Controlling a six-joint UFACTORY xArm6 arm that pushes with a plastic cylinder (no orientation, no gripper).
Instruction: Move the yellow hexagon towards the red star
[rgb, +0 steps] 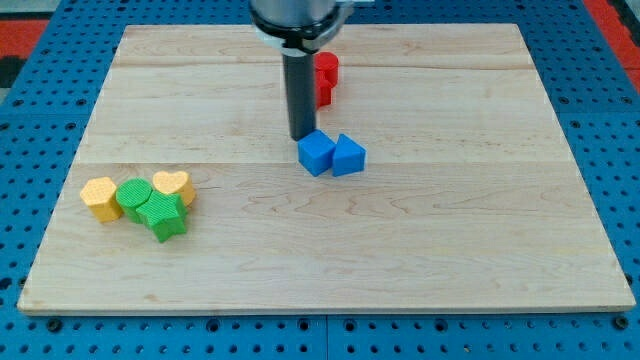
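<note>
The yellow hexagon (100, 197) lies at the view's left edge of the wooden board, touching a green block (132, 196). A red block (326, 78), partly hidden behind the rod so its shape is unclear, sits near the view's top centre. My tip (302, 136) is moving just behind the blue cube (316, 152), far to the right of the yellow hexagon and just below the red block.
A green star (163, 216) and a yellow heart (173, 186) cluster with the green block beside the hexagon. A second blue block (348, 155) touches the blue cube's right side. The wooden board (470, 230) lies on a blue pegboard.
</note>
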